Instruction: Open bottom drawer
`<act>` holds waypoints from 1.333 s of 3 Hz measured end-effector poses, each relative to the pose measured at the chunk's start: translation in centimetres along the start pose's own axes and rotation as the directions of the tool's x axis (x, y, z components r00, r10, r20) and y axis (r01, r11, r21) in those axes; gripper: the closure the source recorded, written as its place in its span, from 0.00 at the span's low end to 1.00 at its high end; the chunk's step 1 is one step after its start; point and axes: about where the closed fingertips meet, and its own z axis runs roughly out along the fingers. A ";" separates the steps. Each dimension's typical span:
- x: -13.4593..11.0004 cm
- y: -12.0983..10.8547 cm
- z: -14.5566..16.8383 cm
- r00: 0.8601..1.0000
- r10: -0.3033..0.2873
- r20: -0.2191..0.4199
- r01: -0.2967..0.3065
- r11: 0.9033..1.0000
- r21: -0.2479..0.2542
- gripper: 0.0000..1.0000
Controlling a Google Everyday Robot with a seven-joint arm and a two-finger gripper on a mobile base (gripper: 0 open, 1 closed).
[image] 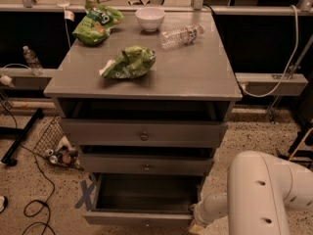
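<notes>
The grey cabinet (146, 77) has three drawers. The bottom drawer (142, 215) is pulled far out, and its dark grey inside (146, 192) shows. Its flat front runs along the lower edge of the view, and its knob is barely in view. The middle drawer (146, 166) and the top drawer (143, 133) also stand a little out. My white arm (264, 195) comes in from the lower right. Its wrist end (205, 215) sits at the right front corner of the bottom drawer. My gripper is in view near the lower edge of the view.
On the cabinet top lie two green snack bags (129, 62) (98, 23), a white bowl (150, 17) and a clear plastic bottle (181, 35). A wire basket of small items (58, 148) and black cables (34, 199) are on the floor at left. Blue tape (87, 192) marks the floor.
</notes>
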 end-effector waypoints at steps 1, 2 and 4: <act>-0.1 0.1 0.0 1.000 -0.001 0.002 0.001 1.000 0.001 0.00; -0.1 0.2 -0.6 1.000 -0.006 0.008 0.005 1.000 0.020 0.00; 2.3 0.2 -8.1 0.999 0.024 0.040 -0.032 0.975 0.218 0.00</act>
